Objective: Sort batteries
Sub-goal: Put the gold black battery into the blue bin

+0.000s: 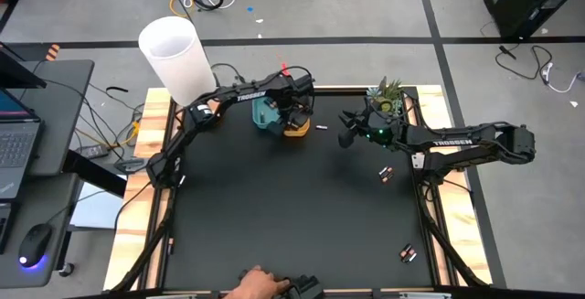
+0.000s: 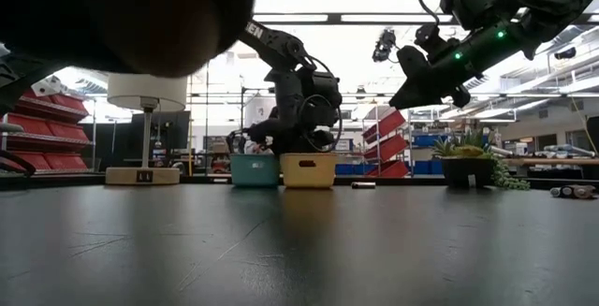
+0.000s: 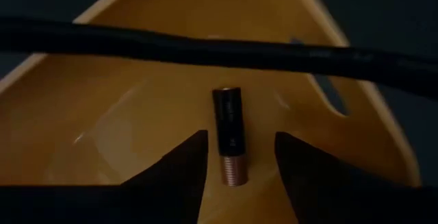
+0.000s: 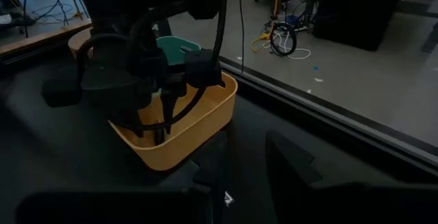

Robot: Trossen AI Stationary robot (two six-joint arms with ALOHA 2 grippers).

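A black battery with a copper end (image 3: 228,133) lies on the floor of the yellow bin (image 3: 123,114). My left gripper (image 3: 239,138) points down into that bin (image 1: 297,132), open, with a fingertip on each side of the battery and a gap at both. The teal bin (image 1: 264,116) stands against the yellow one on its left. My right gripper (image 1: 347,133) hangs in the air right of the bins, open, with nothing between its fingers (image 4: 246,162). Loose batteries lie on the black mat: one beside the bins (image 1: 322,127), a pair (image 1: 386,175) mid right, another pair (image 1: 408,254) near right.
A potted plant (image 1: 386,100) stands at the far right corner, close to my right arm. A white lamp shade (image 1: 174,54) rises at the far left. A person's hand (image 1: 259,285) rests at the near edge. A black cable (image 3: 205,46) crosses above the yellow bin.
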